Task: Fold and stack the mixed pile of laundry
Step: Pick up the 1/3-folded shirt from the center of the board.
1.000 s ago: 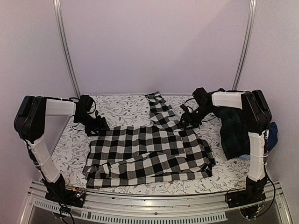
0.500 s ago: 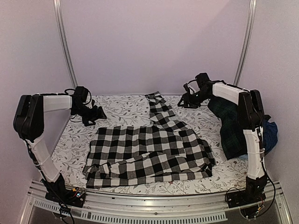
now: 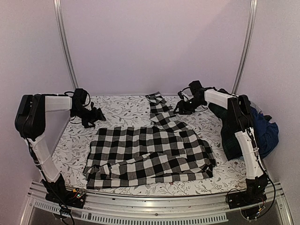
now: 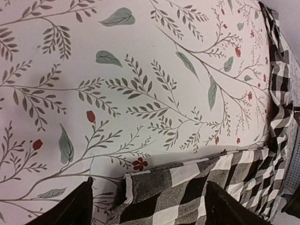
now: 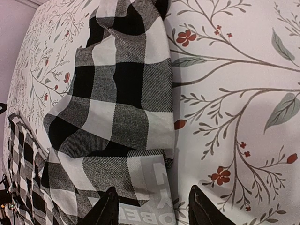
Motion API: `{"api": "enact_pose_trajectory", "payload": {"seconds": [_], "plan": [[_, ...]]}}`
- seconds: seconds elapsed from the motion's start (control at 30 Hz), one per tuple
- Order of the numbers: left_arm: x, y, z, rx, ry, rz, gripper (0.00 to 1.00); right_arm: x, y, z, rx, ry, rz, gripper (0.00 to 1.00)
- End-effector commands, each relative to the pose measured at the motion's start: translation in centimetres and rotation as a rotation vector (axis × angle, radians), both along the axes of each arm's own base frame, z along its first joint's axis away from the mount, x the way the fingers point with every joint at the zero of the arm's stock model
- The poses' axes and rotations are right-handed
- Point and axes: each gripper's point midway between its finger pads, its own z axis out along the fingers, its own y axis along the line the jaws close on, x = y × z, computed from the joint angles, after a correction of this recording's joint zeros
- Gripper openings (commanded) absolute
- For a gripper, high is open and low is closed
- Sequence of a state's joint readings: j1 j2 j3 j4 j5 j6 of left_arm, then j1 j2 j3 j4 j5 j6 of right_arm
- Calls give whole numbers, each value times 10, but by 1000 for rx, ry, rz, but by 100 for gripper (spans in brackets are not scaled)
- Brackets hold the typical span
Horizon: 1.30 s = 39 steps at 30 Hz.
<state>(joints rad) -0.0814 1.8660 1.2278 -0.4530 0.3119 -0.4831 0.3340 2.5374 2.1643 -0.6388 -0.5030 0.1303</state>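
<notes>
Checked shirt (image 3: 150, 154) spread on floral covering (image 3: 122, 107), left gripper (image 3: 96, 116) at its 10 o'clock, jaws wide, empty, right gripper (image 3: 180, 108) at 1 o'clock above sleeve (image 3: 161, 110), jaws partly apart, empty

Grey patch (image 5: 147, 180) on the checked shirt (image 5: 117, 93), between the fingers (image 5: 105, 208) of the right gripper (image 5: 153, 190), bears cut-off white letters "N", "Y" and "OBE".

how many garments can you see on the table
3: the checked shirt spread in the middle, a dark plaid garment heaped at the right edge, a blue piece just right of it. Others may hide in that heap.
</notes>
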Motion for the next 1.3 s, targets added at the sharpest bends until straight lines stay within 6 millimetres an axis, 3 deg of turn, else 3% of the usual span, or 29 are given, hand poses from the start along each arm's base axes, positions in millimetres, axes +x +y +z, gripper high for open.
{"api": "enact_pose_trajectory", "payload": {"seconds": [0.0,0.17,0.27,0.4,0.53,0.67,1.07,1.27], "plan": [[10,9,0,-21,-14,22,81,-7,18,-19,27,26,54,48],[11,15,-4,-28,-11,37,79,-16,34,-18,126,60,105,40],[13,17,-8,-33,-12,36,76,-12,37,0,154,34,105,19],[19,14,-10,-38,-40,-1,70,-4,31,32,169,-21,91,0],[25,10,-9,-58,-62,-57,66,6,19,64,163,-82,56,0],[23,8,-13,-61,-54,-113,64,11,11,77,167,-104,35,0],[-1,-4,-37,-133,10,-144,56,9,6,66,138,-80,24,0],[-4,-16,-41,-188,29,-165,37,7,5,60,133,-67,24,0]]}}
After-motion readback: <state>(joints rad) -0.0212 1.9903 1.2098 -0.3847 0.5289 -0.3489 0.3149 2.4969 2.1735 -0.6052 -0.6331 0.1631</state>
